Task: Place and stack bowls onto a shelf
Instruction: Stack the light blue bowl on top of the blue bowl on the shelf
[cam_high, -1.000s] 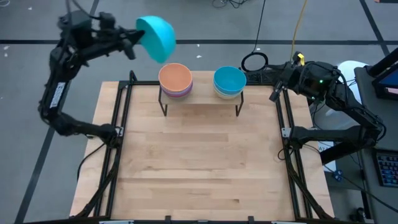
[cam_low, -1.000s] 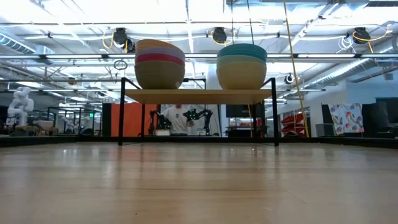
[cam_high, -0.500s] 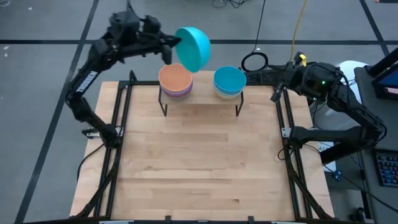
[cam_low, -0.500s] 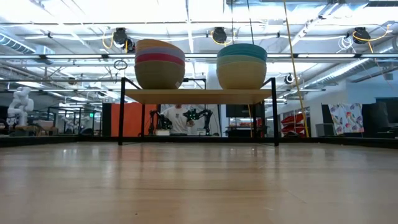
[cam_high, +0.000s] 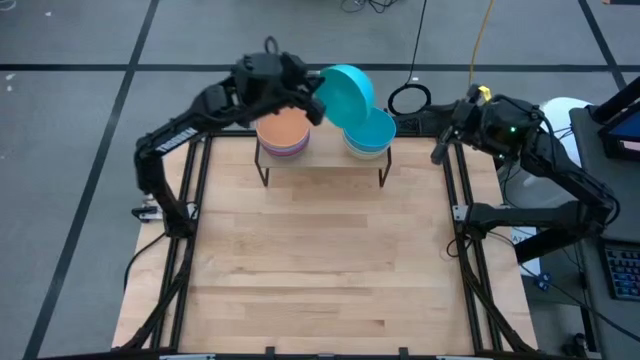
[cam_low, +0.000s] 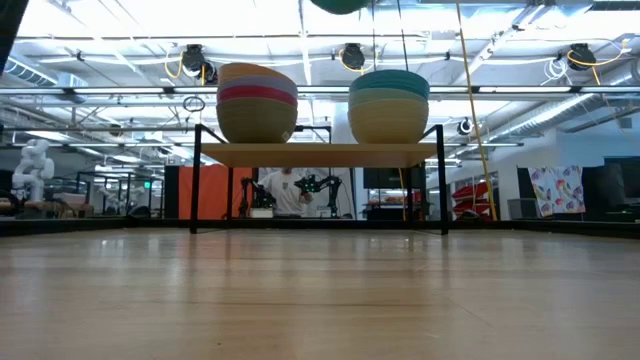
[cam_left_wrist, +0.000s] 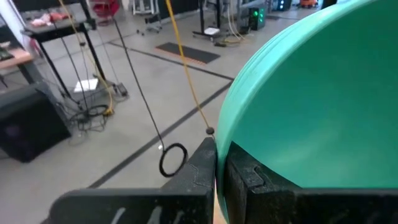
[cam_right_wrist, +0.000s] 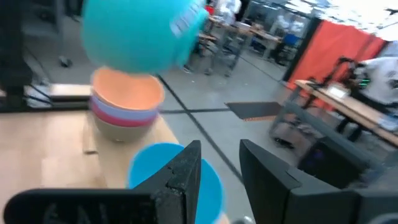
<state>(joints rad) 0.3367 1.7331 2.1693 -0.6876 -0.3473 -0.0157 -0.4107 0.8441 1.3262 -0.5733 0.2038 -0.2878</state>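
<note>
My left gripper (cam_high: 320, 100) is shut on a cyan bowl (cam_high: 348, 92), held tilted on edge in the air above the shelf (cam_high: 322, 165), over the gap between two bowl stacks. The left stack has an orange bowl (cam_high: 283, 130) on top, the right stack a blue bowl (cam_high: 368, 132). In the low view both stacks (cam_low: 257, 100) (cam_low: 389, 105) rest by their bottoms on the shelf's plank (cam_low: 320, 153). The cyan bowl's underside (cam_low: 340, 4) shows at the top of that view. My right gripper (cam_high: 440, 150) is open beyond the table's far right corner, holding nothing. My left gripper pinches the cyan bowl's rim (cam_left_wrist: 219, 134) between its two fingers (cam_left_wrist: 205, 168), one on each face of the wall. The fingers come nearly level from the table's left. The bowl (cam_right_wrist: 140, 34) is tilted on edge, lifted clear of the shelf and both stacks.
The shelf stands at the table's far edge on thin black legs (cam_high: 265, 175). A black frame rail (cam_high: 195, 200) runs along each side of the table. A black cable loop (cam_high: 407, 98) lies on the floor behind the shelf. A wide bare tabletop (cam_high: 320, 260) lies in front.
My left gripper has swung toward the table's right with the cyan bowl, from beyond the far left corner to above the shelf between the two stacks, sinking a little. The bowl has stayed tilted and clear. The stacks have not moved.
</note>
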